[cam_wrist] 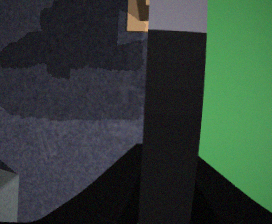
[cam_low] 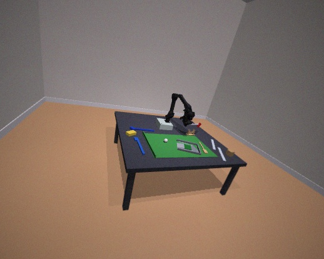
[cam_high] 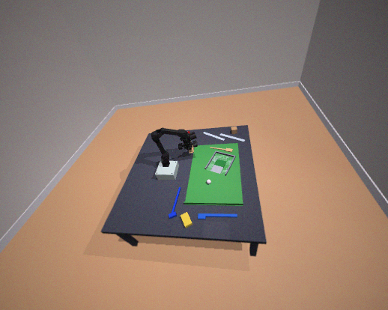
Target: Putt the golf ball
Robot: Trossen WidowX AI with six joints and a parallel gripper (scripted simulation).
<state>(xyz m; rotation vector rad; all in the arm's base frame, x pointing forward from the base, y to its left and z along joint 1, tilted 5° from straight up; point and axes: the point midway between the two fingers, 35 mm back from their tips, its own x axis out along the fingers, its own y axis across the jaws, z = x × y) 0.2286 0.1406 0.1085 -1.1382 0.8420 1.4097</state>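
While nearly closed, end effector (cam_high: 188, 144) clamps red putter (cam_low: 198, 124).

No legible text, labels, brand marks, numbers or signs in any view. Checked the dark rectangular table top (cam_high: 144, 202), the flat green putting mat (cam_high: 219, 187) and the pale grey box-shaped robot base (cam_high: 167, 170): all plain, unmarked surfaces.
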